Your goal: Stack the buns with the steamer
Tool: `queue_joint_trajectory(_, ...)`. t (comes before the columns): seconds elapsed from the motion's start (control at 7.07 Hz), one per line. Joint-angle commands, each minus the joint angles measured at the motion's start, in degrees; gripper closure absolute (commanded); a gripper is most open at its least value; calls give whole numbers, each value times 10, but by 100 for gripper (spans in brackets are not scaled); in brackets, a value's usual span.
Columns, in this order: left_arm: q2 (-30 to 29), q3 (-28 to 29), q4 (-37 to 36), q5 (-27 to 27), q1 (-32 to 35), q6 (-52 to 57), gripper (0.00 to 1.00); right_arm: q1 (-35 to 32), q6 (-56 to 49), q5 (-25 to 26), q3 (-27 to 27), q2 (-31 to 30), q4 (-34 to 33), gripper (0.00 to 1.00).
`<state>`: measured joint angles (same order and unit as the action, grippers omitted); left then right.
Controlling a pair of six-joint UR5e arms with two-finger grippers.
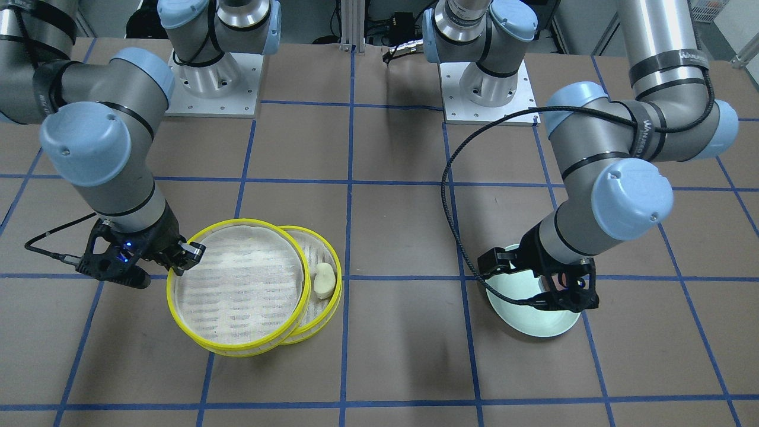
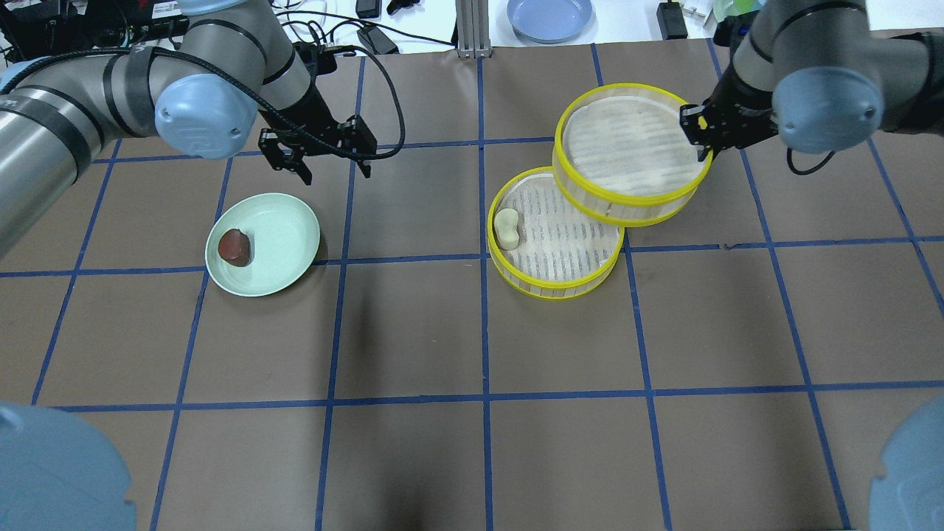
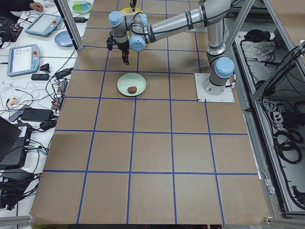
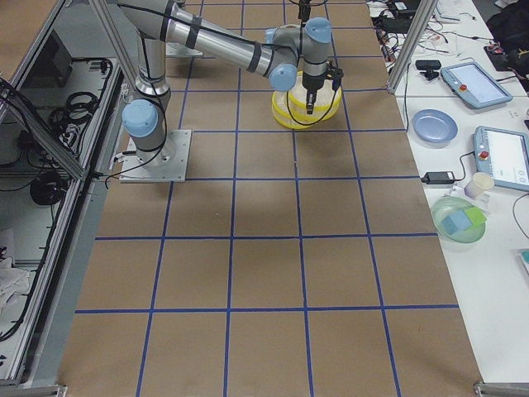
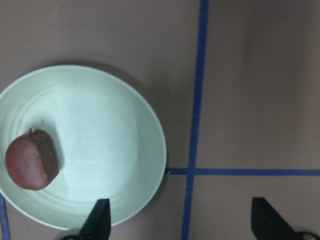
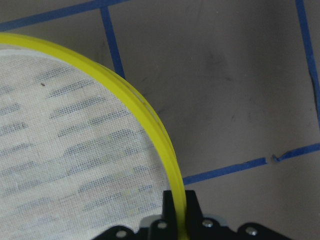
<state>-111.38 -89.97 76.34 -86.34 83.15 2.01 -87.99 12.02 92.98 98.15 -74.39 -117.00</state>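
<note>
Right pincer [image 6: 177,204] pinches smooth yellow rim of round, mesh-floored tray [image 6: 65,145].

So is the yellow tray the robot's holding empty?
Empty: the held tray shows only its bare white base in the overhead view. The cream bun lies in the other tray, below it.

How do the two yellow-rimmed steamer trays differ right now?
The upper tray is empty; the lower tray holds the cream bun. The right gripper has its jaws shut on the upper tray's rim, while the lower tray sits ungripped on the table. The upper tray hangs offset, covering only part of the lower tray. Both are round, with yellow rims and white slatted bases.
</note>
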Motion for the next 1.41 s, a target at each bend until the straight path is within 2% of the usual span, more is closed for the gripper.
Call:
queue_joint_trajectory(0.0,-10,-32,6,-3,-55,3,0,-19,39,-3,35,-22,-3,100)
queue_joint_trajectory(0.28,-34,-42,-5,-42,-80,2,0,-32,41,-11,49,-23,-33,100)
queue_joint_trajectory(0.57,-61,-42,-37,-49,-87,9,1,-40,46,-11,50,-15,-49,100)
queue_joint_trajectory(0.85,-83,-42,-56,-74,-88,15,1,-40,42,-14,52,-9,-49,100)
queue_joint_trajectory(1.27,-98,-42,-56,-75,-88,26,2,-40,41,-12,54,-5,-40,100)
